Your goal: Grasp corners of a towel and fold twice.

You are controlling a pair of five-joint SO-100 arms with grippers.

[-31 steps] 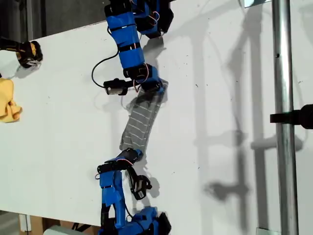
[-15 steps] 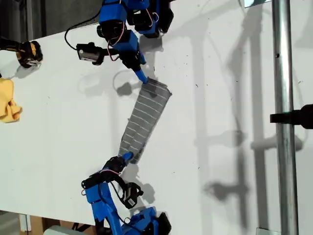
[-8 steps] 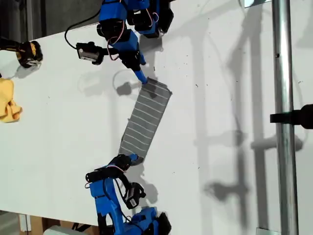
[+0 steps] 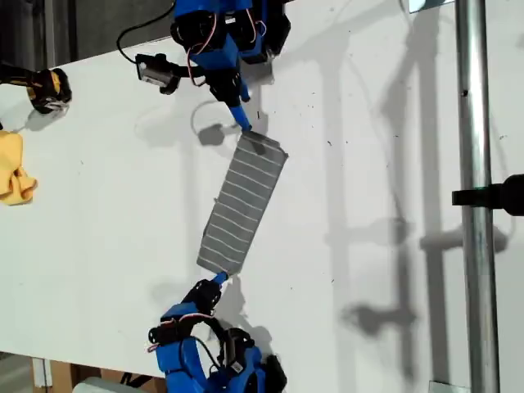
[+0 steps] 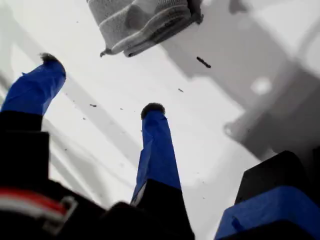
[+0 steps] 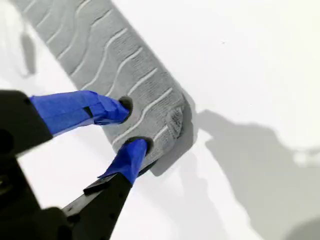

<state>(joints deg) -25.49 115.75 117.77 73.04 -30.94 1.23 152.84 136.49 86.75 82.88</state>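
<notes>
Towel of grey fabric with thin white stripes [image 4: 243, 205] lying flat as a long folded strip on the white surface [image 4: 368, 205]. My first gripper [image 5: 100, 84] wide open and empty, just short of one end. My second gripper [image 6: 131, 125] part open astride the other end's corner [image 6: 176, 121], nothing pinched, likely poised for the second fold.

Hard, bright light washes the white worktop [image 4: 368, 164] almost to glare. Crisp dark shadows stripe it beside the metal pole [image 4: 475, 205]. Both wrist views blur close up, dark housings unfocused.
</notes>
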